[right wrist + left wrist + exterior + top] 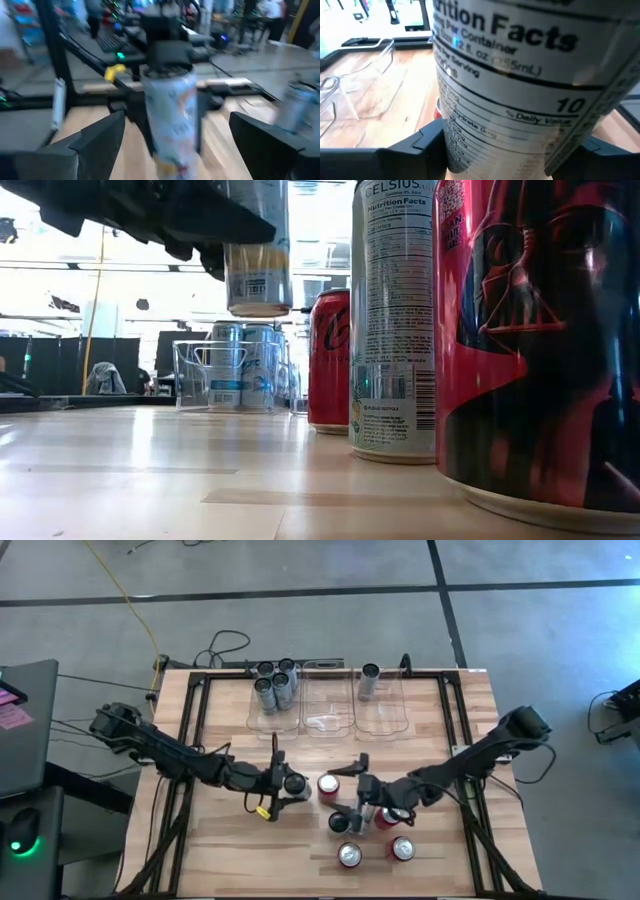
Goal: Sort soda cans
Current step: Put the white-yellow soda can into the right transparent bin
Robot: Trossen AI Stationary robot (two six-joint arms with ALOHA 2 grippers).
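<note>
A pale wooden table (pixel 230 840) carries it all. Three clear plastic bins (pixel 326 700) sit side by side along its far edge. Nearer, red cans (pixel 328 785) stand upright on the bare wood, with a silver-grey can (pixel 339 823) among them.

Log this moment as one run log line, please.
left gripper: shut on silver can, lifted off table | right gripper: open, mid-table by red cans | left bin: four silver cans

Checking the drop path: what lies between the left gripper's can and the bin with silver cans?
In the high view, only bare wooden table separates the held can from the left bin.
</note>
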